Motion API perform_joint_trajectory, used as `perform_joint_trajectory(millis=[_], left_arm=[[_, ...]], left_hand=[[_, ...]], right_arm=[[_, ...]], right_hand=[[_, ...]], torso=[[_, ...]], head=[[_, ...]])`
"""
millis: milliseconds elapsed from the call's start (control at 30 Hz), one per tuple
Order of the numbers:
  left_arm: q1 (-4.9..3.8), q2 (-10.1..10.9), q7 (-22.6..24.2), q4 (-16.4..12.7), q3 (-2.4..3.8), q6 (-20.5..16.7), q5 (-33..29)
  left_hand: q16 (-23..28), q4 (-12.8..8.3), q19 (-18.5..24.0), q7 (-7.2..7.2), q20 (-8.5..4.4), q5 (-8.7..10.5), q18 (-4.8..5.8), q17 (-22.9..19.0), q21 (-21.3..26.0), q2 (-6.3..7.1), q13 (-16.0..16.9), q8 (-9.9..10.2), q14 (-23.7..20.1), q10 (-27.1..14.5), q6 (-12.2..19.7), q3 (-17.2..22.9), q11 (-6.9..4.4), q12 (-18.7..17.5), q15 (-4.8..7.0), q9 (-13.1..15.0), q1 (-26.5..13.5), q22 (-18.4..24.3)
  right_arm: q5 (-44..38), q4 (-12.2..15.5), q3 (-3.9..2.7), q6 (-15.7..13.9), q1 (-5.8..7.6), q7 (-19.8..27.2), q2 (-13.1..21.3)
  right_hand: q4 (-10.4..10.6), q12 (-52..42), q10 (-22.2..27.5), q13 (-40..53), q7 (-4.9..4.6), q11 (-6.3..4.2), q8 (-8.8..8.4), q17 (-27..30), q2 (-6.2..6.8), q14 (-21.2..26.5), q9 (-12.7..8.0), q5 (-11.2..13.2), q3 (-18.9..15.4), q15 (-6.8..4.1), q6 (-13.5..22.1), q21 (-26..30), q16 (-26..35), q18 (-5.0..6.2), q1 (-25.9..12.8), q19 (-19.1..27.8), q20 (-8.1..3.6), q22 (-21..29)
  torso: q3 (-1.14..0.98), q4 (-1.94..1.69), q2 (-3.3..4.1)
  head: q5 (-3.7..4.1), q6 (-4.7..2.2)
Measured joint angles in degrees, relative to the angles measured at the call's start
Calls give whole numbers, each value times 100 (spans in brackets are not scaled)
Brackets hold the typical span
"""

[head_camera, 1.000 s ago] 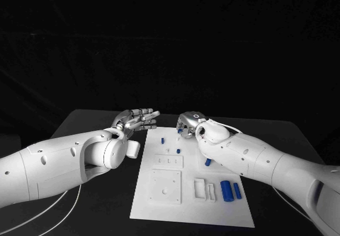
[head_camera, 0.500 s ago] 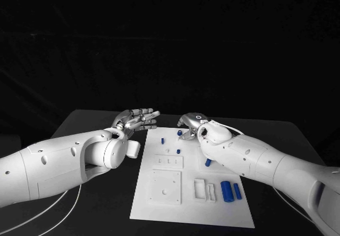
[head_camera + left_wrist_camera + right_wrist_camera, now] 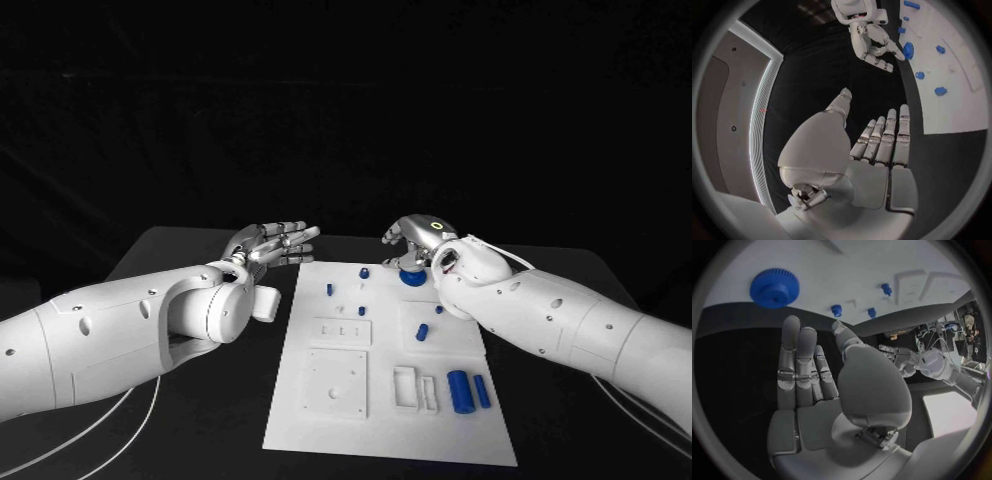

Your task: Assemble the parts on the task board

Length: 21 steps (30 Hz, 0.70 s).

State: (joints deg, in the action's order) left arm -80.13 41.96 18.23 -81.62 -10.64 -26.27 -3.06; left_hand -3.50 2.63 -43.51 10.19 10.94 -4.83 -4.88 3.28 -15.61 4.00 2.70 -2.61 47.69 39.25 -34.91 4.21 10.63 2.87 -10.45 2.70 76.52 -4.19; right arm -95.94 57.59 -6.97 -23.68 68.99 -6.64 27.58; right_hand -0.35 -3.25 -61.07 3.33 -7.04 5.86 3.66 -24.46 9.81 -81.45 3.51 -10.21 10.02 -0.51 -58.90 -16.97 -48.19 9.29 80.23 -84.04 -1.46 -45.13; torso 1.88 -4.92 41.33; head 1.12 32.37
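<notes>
While the blue gear (image 3: 414, 277) lies at the task board's (image 3: 389, 440) far right edge, just beside the right hand (image 3: 418, 243), nothing is held; the left hand (image 3: 274, 243), likewise spread and empty, hangs farther off.

Board (image 3: 387, 440) lies mid-counter (image 3: 188, 245), long axis running away from robot. Gear (image 3: 414, 276) at board's far right corner, small pegs (image 3: 362, 311) left of it and nearer. Two cylinders (image 3: 462, 390) side by side near right edge. Left hand (image 3: 274, 243) off board's far left corner; right hand (image 3: 421, 238) just behind gear.
</notes>
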Motion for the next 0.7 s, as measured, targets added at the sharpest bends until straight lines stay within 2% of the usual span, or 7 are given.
perform_joint_trajectory(millis=[67, 200, 233, 300, 367, 467, 700], left_arm=[[-3, 10, 5, 3, 0, 0, -1], [-6, 26, 9, 4, 0, 0, -1], [-7, 31, 9, 5, 0, 0, -1], [-9, 35, 10, 8, 0, 0, -1], [-10, 35, 10, 11, 0, 0, -2], [-10, 35, 10, 13, 0, 0, -2], [-11, 33, 10, 22, -1, 2, -2]], left_hand=[[0, 0, 0, -19, 0, 0, 0, 0, 0, 0, 0, 0, 20, 28, -18, 0, -28, 0, -21, 0, 0, 0], [0, 0, 0, -18, 0, 0, 0, 0, 0, 0, 0, 0, 21, 49, -18, 0, -7, 0, -21, 0, 0, 0], [0, 0, 0, -18, 0, 0, 0, 0, 0, 0, 0, 0, 21, 49, -18, 0, -7, 0, -21, 0, 0, 0], [0, 0, 0, -18, 0, 0, 0, 0, 0, 0, 0, 0, 21, 49, -19, 0, -7, 0, -21, 1, 0, 0], [0, 0, 0, -18, 0, 0, 0, 0, 0, 0, 1, 0, 21, 49, -18, 0, -7, 0, -21, 0, 0, 0], [0, 0, 0, -18, 0, 0, 0, 0, 0, 0, 1, 0, 21, 49, -18, 0, -7, 0, -21, 1, 0, 0], [0, 0, 0, -18, 0, 0, 0, 0, 0, 0, 1, 0, 21, 49, -19, 0, -7, 0, -21, 1, 0, 0]], right_arm=[[74, 71, -117, -10, 26, 14, 144], [235, 83, -279, 43, 55, 36, 331], [292, 59, -313, 89, 64, 43, 369], [379, 6, -348, 191, 74, 51, 402], [469, -57, -373, 347, 80, 52, 425], [575, -136, -393, 635, 82, 50, 436], [735, -393, -409, 1363, 91, 28, 367]], right_hand=[[-140, 0, -488, 18, -2, -112, 0, -21, -68, -19, 0, -24, 35, -87, -2, -3, 4, -12, -134, 1, -81, -41], [-385, -1076, -1935, 879, 97, -606, 0, -198, -80, -43, 11, -229, -88, -368, -130, -143, -158, -303, -198, 6, -376, -205], [-491, -2333, -1197, 2373, 125, -615, 0, -613, -190, 68, 8, -371, -301, -432, -83, -357, -520, -480, -287, 8, -483, -464], [-602, -4368, -711, 4083, 136, -603, 0, -1298, -232, 111, 8, -542, -412, -422, -111, -634, -977, -503, -320, 2, -492, -815], [-621, -5823, -864, 5499, 128, -588, 0, -2609, -241, 98, 8, -711, -414, -384, -65, -1411, -1566, -448, -377, 9, -440, -1545], [-501, -6583, -1280, 6420, 116, -594, 0, -3478, -197, -52, 8, -822, -390, -344, 46, -1924, -1759, -395, -421, 11, -395, -2079], [-311, -6736, -1470, 6827, 116, -606, 0, -3919, -151, -125, 8, -839, -488, -348, 95, -2198, -1777, -386, -375, 11, -395, -2529]], torso=[[-3, 15, -2], [-7, 36, -7], [-6, 40, -7], [-10, 44, -5], [-11, 43, -2], [-13, 33, 3], [-12, 19, 12]], head=[[2, -18], [11, -44], [14, -48], [29, -57], [51, -63], [72, -59], [99, -37]])
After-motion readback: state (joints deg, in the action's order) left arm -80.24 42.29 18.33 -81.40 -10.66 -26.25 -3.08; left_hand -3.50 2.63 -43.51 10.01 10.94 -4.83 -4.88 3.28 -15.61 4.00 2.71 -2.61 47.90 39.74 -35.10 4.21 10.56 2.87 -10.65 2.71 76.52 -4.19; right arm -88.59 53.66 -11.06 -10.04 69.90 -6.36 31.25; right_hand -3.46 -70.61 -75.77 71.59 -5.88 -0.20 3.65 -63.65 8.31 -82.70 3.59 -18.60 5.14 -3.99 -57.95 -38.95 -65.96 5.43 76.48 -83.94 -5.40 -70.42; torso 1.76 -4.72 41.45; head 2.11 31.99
